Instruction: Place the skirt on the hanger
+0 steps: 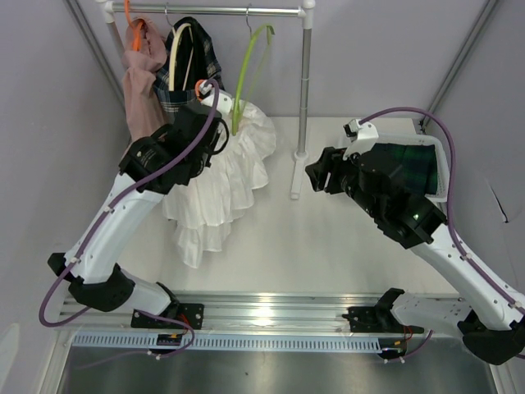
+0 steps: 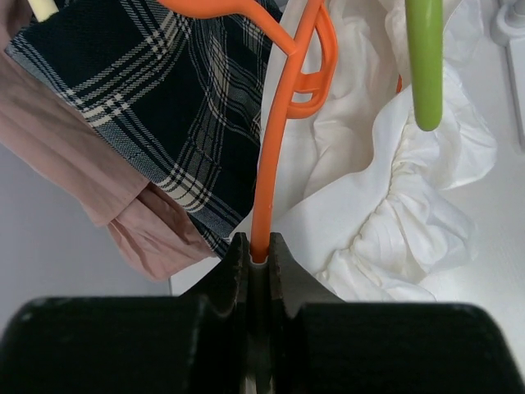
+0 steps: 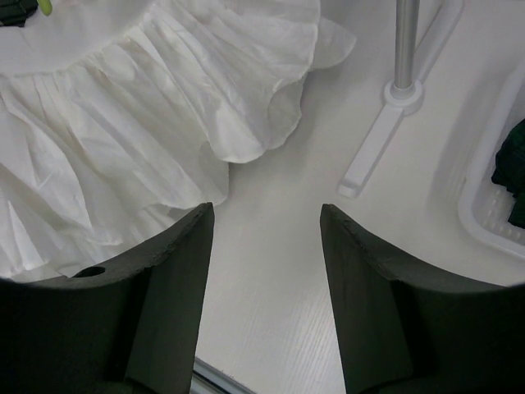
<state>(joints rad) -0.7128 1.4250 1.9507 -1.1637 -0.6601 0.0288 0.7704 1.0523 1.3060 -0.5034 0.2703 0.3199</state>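
Skirt (image 1: pixel 246 160) beside left claw (image 2: pixel 259 248), clamped on orange hanger (image 2: pixel 270 164); right claw (image 3: pixel 267 215) wide.

1. The left gripper (image 2: pixel 258 250) has its jaws pinched on the thin bar of the orange hanger (image 2: pixel 275 123), which rises away from the jaws towards the far side.
2. Left of that bar hangs a dark plaid skirt (image 2: pixel 164 107), with a pink garment (image 2: pixel 74 176) further left and below it.
3. Right of the bar hangs the white skirt (image 2: pixel 385 213), ruffled and bunched above the pale bench (image 2: pixel 492 271).
4. A green hanger (image 2: pixel 426 66) comes down in front of the white fabric at far right.
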